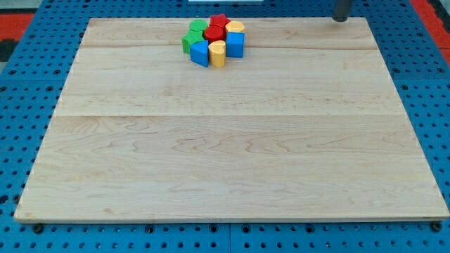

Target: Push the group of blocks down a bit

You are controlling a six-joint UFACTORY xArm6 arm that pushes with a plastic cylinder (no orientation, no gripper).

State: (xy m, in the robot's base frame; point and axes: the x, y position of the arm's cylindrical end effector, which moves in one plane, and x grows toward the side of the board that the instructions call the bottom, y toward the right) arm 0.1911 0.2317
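A tight group of blocks sits near the middle of the board's top edge. It holds a red star [219,21], a red block [213,34], a green block [198,27], a second green block [188,42], a yellow block [235,27], a blue cube [235,44], a yellow cylinder [217,53] and a blue block [200,53]. My tip [340,20] is at the view's top right, just past the board's top edge. It is well to the right of the group and touches no block.
The wooden board [232,140] lies on a blue perforated table [21,84]. A red area shows at the view's top corners [14,17].
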